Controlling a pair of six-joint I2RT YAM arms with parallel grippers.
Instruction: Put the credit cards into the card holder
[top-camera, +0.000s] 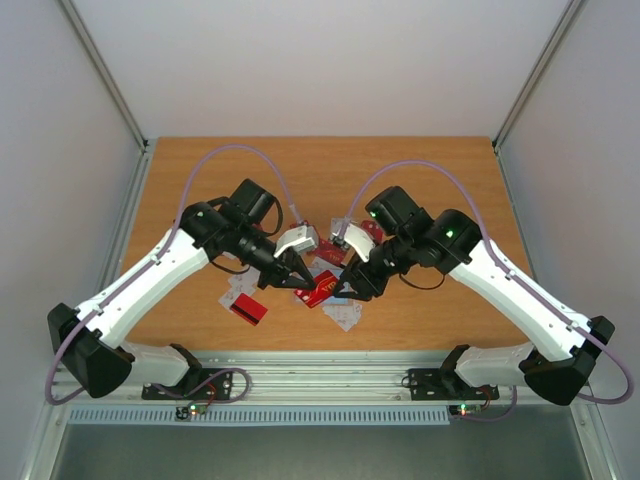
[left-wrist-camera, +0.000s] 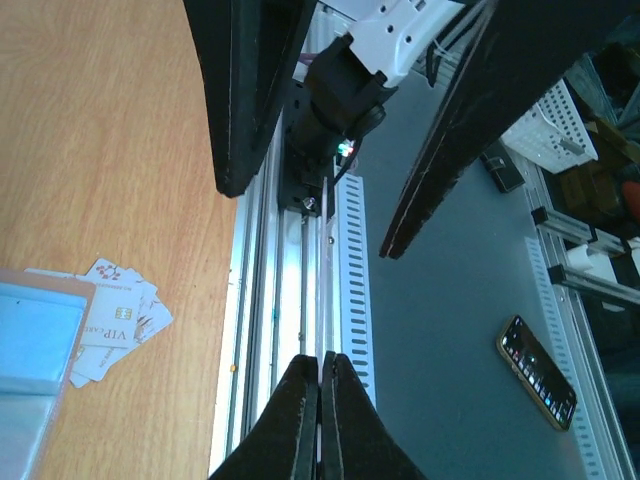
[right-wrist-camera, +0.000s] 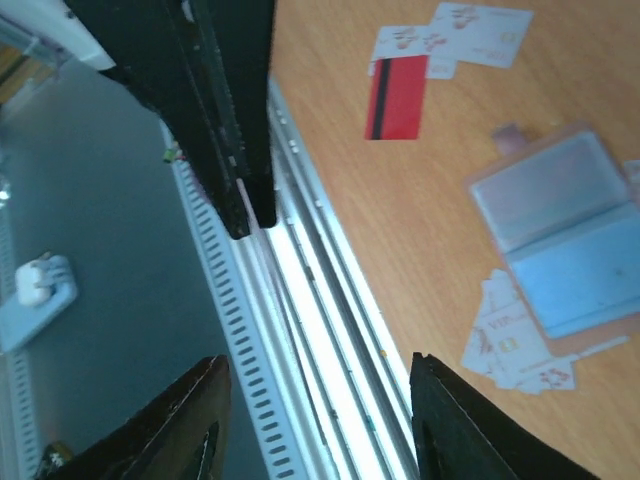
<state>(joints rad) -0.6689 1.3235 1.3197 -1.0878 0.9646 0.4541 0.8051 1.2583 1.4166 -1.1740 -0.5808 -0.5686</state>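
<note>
My left gripper (top-camera: 303, 283) (left-wrist-camera: 321, 358) is shut on a thin red credit card seen edge-on (right-wrist-camera: 244, 195), held above the table's near edge. My right gripper (top-camera: 343, 285) (right-wrist-camera: 318, 360) is half open and faces it; its dark fingers (left-wrist-camera: 250, 140) stand either side of the card. The card holder (right-wrist-camera: 560, 235) lies open on the table, blue-grey pockets up, also showing at the left wrist view's edge (left-wrist-camera: 35, 340). In the top view it is mostly hidden under the grippers. Loose cards lie around: a red one with a black stripe (right-wrist-camera: 395, 95), white ones (right-wrist-camera: 515, 340) (left-wrist-camera: 115, 320), and red ones (top-camera: 320, 292) (top-camera: 248, 310).
The wooden table (top-camera: 420, 180) ends at an aluminium rail (left-wrist-camera: 300, 300) along the near side. White walls and frame posts stand left and right. A phone (left-wrist-camera: 537, 372) lies on the grey floor below. More white cards (right-wrist-camera: 465, 25) lie beyond the red one.
</note>
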